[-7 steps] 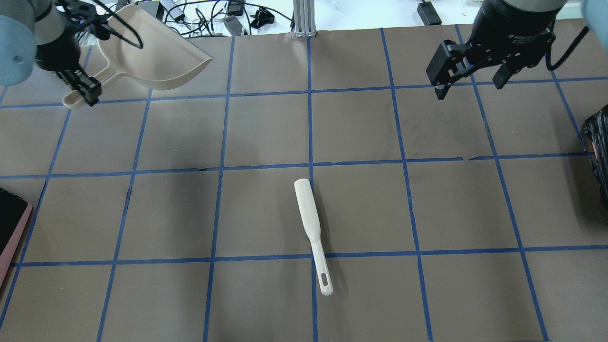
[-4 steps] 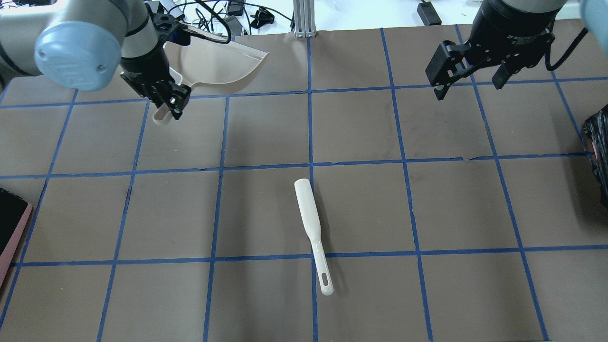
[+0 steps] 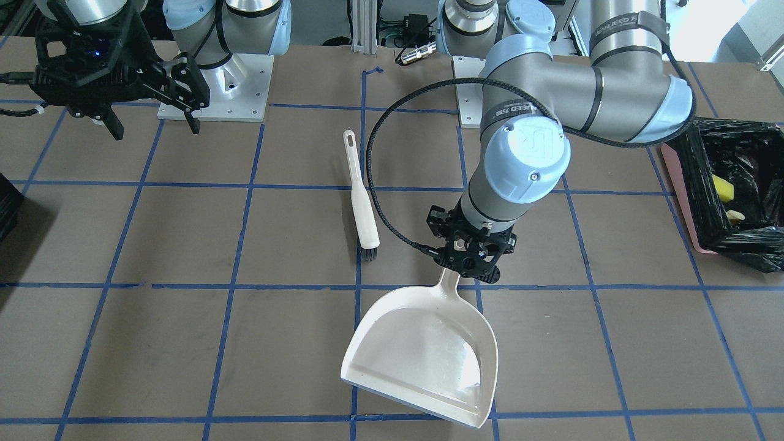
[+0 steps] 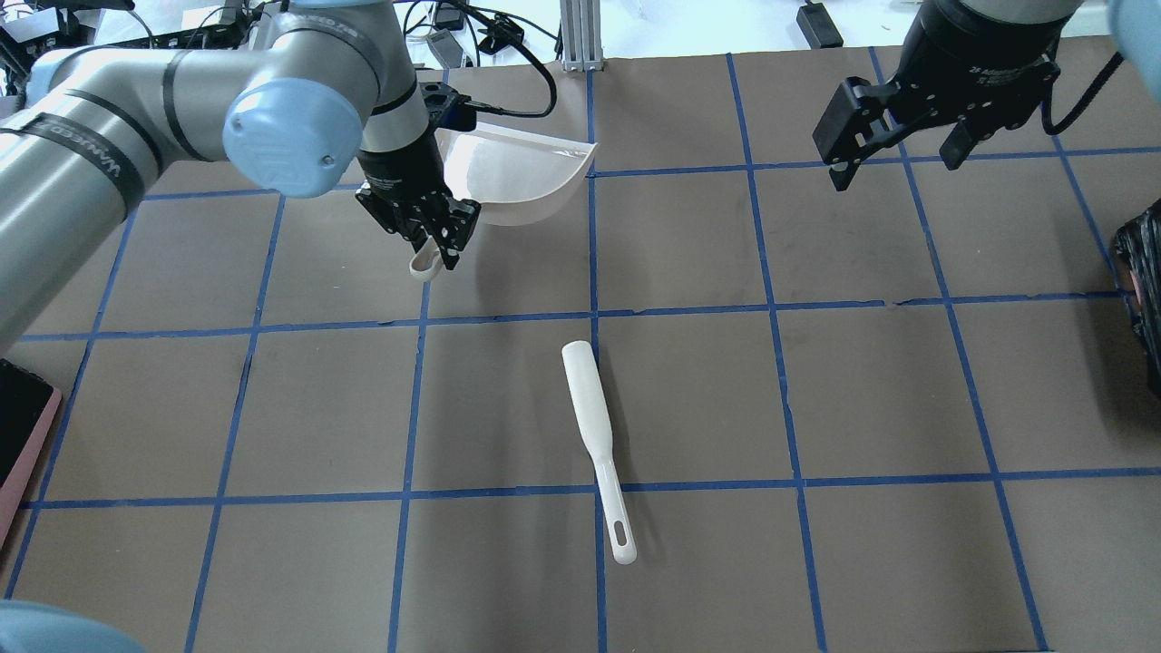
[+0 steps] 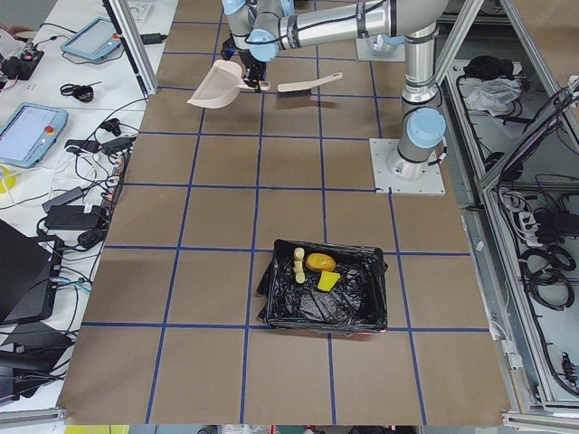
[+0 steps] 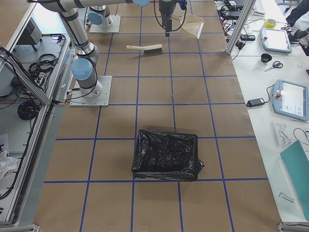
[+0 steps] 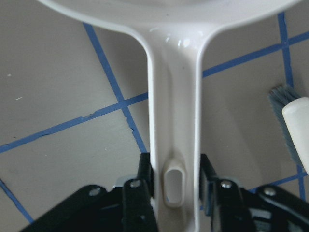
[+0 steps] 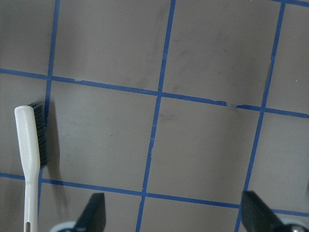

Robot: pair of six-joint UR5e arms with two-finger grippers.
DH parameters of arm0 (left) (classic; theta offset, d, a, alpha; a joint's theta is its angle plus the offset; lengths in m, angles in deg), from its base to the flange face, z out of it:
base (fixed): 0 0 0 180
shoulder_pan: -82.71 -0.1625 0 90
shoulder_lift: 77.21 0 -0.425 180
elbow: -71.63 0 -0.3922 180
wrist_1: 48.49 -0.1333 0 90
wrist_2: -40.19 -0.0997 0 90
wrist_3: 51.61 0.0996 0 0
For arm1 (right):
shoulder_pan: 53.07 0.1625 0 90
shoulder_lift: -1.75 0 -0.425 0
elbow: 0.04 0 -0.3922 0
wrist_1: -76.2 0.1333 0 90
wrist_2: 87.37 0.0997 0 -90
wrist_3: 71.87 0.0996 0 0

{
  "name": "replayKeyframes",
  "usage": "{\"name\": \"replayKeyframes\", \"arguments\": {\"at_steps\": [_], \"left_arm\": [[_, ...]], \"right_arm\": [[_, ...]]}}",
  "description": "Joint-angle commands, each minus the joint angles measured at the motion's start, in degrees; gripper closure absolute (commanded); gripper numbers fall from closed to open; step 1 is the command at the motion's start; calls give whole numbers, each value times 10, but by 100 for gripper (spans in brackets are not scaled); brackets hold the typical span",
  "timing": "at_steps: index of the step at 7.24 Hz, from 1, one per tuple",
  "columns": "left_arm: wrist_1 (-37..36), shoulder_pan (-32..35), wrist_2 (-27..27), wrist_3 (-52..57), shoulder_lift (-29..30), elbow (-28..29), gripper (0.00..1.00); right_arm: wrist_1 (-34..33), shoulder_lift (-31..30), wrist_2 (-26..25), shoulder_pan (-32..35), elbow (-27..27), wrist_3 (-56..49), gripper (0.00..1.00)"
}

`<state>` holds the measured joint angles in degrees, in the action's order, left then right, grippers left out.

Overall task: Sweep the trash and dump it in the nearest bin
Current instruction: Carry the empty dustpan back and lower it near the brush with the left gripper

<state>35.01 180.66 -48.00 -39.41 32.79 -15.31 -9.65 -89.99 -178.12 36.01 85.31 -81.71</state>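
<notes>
My left gripper [image 4: 428,234] is shut on the handle of a beige dustpan [image 4: 519,174] and holds it over the table's far middle; the pan [image 3: 422,361] is empty. The left wrist view shows both fingers [image 7: 145,175] clamped on the handle [image 7: 174,135]. The pink bin with the black bag [image 3: 692,202] stands at my left end. In the bin [image 5: 362,312] lie the potato-like piece [image 5: 320,262], the sponge piece [image 5: 327,281] and a pale curved piece [image 5: 299,263]. My right gripper [image 4: 893,154] is open and empty, hovering at the far right.
A white brush [image 4: 594,435] lies on the table's middle, handle toward me, close to the dustpan in the front view [image 3: 362,196]. A second black-bagged bin [image 6: 166,154] stands at my right end. Cables and devices lie beyond the far edge.
My left arm has swung the dustpan from the far left corner toward the table's middle, and the pan has turned. The right arm and the brush have not moved.
</notes>
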Motion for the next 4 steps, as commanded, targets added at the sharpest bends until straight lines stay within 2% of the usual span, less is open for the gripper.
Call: {"name": "replayKeyframes", "arguments": {"at_steps": [1,2,3,4], "left_arm": [[3,47,14,-59,33,26,100],[3,56,25,-71,48,38,100],[-3,58,58,-101,62,39,100],[-5,71,55,-106,73,39,100]], "right_arm": [[1,0,0,0,0,0,0],[2,0,0,0,0,0,0],[2,0,0,0,0,0,0],[4,0,-1,0,0,0,0]]}}
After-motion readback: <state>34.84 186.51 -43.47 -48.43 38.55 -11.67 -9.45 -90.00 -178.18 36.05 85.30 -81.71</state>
